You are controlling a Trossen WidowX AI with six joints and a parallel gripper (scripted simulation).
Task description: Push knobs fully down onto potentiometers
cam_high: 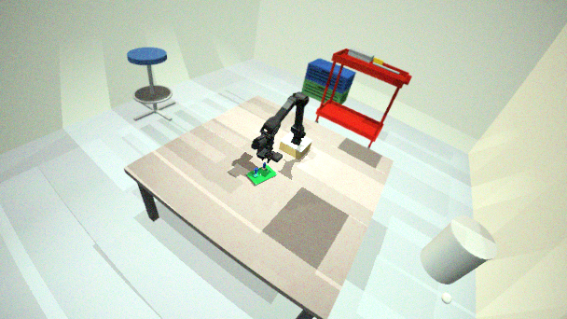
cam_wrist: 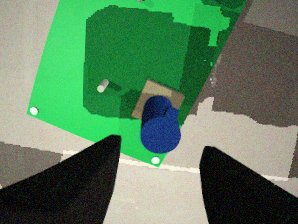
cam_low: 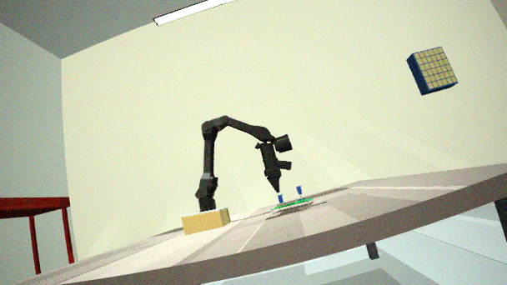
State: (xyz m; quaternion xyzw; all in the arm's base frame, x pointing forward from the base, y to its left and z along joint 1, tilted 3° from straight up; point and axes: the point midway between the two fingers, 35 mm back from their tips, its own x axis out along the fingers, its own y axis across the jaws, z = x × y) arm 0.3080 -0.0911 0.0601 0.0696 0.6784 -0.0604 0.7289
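Observation:
The green circuit board (cam_high: 267,177) (cam_low: 292,204) (cam_wrist: 55,65) stands on short legs on the table. The near blue knob (cam_high: 264,165) (cam_low: 280,198) (cam_wrist: 160,135) is over a tan potentiometer (cam_wrist: 159,89); its lower end looks close to the board in the exterior view, but any small gap is too small to tell. The other blue knob (cam_high: 255,172) (cam_low: 298,190) stands higher, with a pale gap beneath it. It is out of the wrist view. My gripper (cam_high: 267,161) (cam_low: 278,192) (cam_wrist: 161,151) is partly open and empty, its tips just above the near knob, one on each side of it in the wrist view.
A small pale pin (cam_wrist: 103,85) stands on the board beside the near potentiometer. The yellow and white base block (cam_high: 295,146) (cam_low: 205,222) under the arm is behind the board in the top view. The wooden table (cam_high: 210,173) extends around the board.

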